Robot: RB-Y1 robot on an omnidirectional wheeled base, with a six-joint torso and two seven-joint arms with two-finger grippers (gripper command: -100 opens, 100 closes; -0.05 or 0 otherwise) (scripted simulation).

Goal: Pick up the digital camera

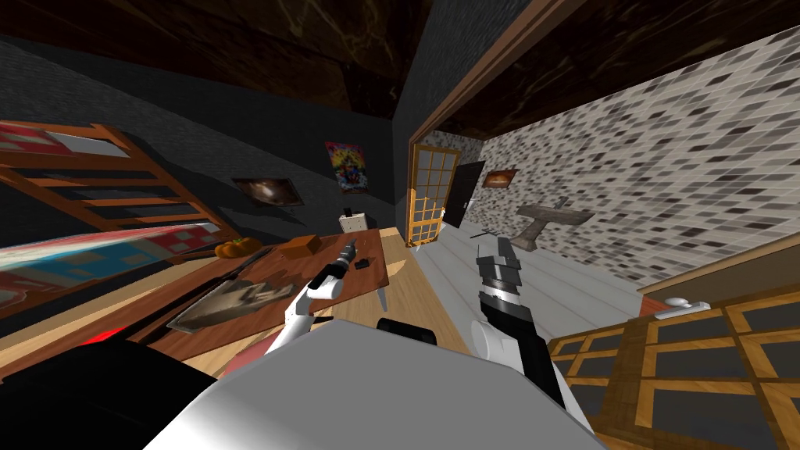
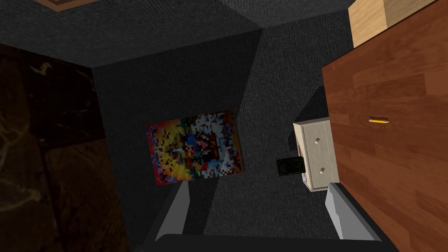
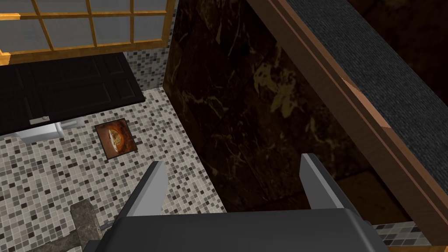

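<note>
The left gripper (image 2: pixel 258 186) is pointing along the table (image 2: pixel 393 175) toward the far wall. Its fingers (image 2: pixel 177 210) are standing apart with nothing between them. One finger is lying close over the table edge, and the other is standing off on the side away from the table.

A small dark rectangle (judged not to be the camera; its detail is too small to confirm) is lying ahead of the fingertips and well beyond them. It is falling within the line of the gap, nearer the table-side finger. It is sitting against the face of the box (image 2: pixel 317 155) that is turned away from the table; whether it is touching that face cannot be told. Its long axis is running across the gap, from finger to finger, so the jaws are probably facing its longer span.

A second dark thing (image 1: pixel 362 264) is lying on the table just beside the left gripper and behind its fingertips. What it is cannot be told.

The right gripper (image 3: pixel 232 159) is hanging well apart from the table, with its fingers apart and empty. The left arm is the nearer one; the next move is looking like a reach to the camera.
</note>
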